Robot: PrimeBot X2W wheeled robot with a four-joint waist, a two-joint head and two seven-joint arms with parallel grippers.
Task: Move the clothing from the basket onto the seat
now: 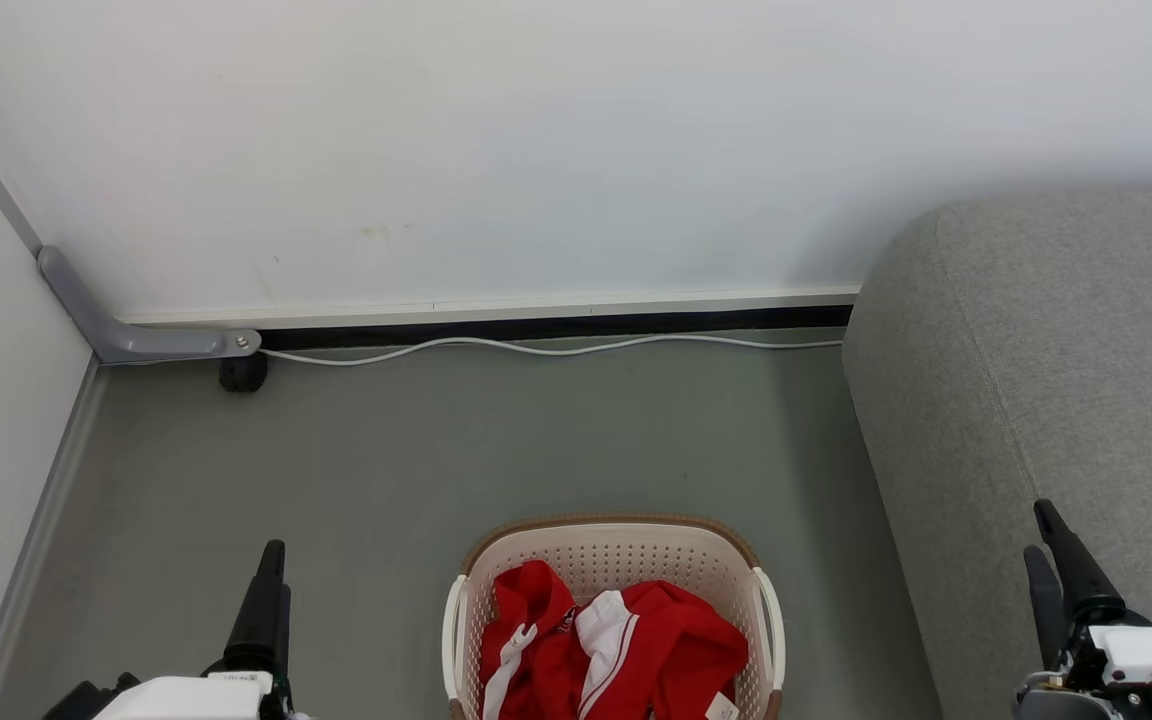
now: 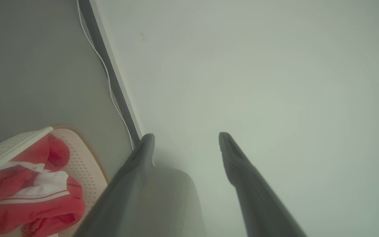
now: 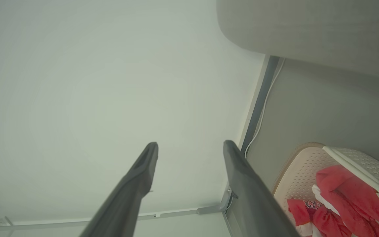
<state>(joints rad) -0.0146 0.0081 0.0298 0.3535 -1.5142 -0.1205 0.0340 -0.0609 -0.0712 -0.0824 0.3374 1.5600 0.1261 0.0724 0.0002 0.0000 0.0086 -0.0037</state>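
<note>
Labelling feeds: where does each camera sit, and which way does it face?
Head view: on the head, facing forward-down at basket and seat; left gripper, right gripper at bottom corners.
Left wrist view: left wrist, facing the wall; own open fingers.
Right wrist view: right wrist, facing the wall; own open fingers.
Shared: both wrist views catch basket and clothing.

White cable [image 1: 546,351] along wall [image 1: 536,150] base; grey bracket [image 1: 166,343] in corner, floor [image 1: 386,450] grey

Clothing [image 1: 656,640] lies heaped in the basket [image 1: 616,555]. The left gripper [image 1: 271,552] rises left of the basket; the right gripper [image 1: 1038,528], seemingly parted, and the seat [image 1: 1036,380] stand right of it.
</note>
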